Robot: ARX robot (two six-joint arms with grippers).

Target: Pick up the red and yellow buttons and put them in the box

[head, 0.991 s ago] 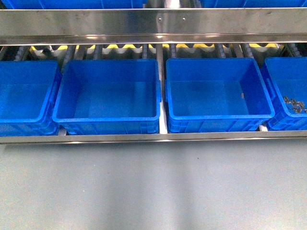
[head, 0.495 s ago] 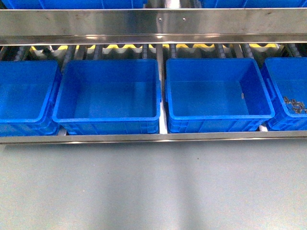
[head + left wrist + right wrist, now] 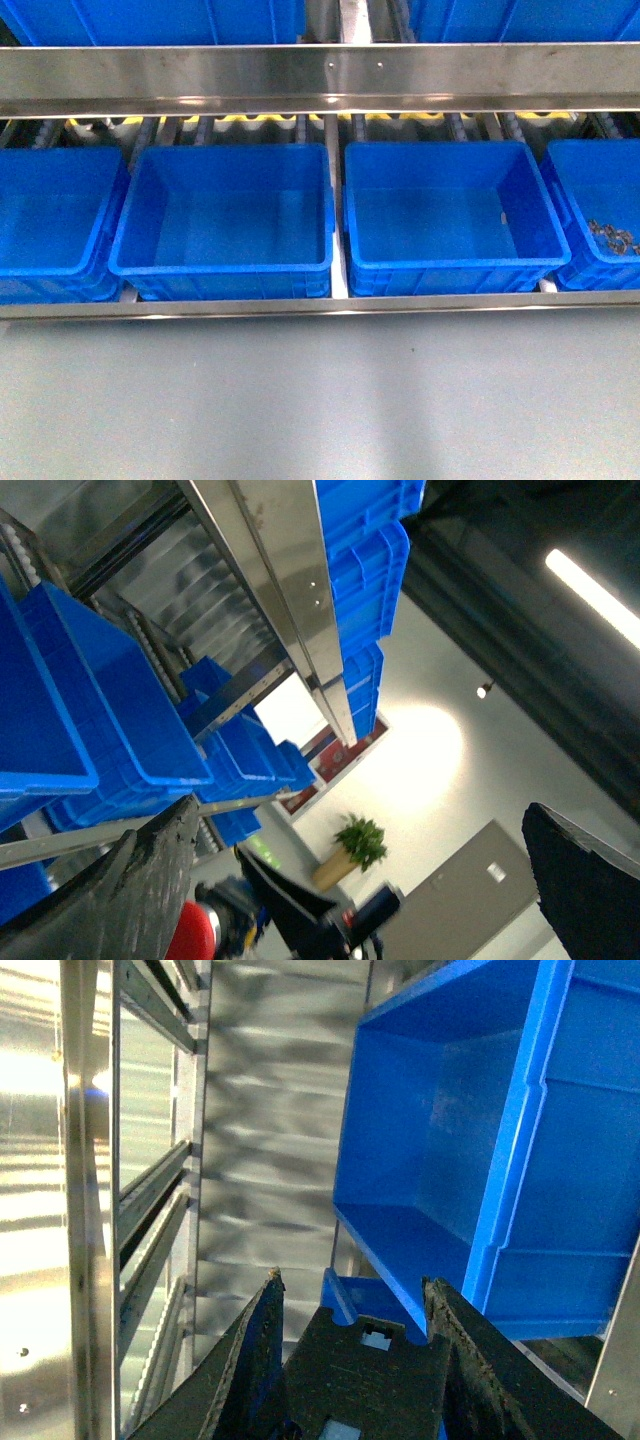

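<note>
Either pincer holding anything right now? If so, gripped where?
Right pincer holds a dark object between its fingers; left pincer is open, with nothing between its fingers.

Matte black left gripper (image 3: 360, 812), rough grainy fingers (image 3: 150, 880), right gripper (image 3: 350, 1282) black, dusty edges.
</note>
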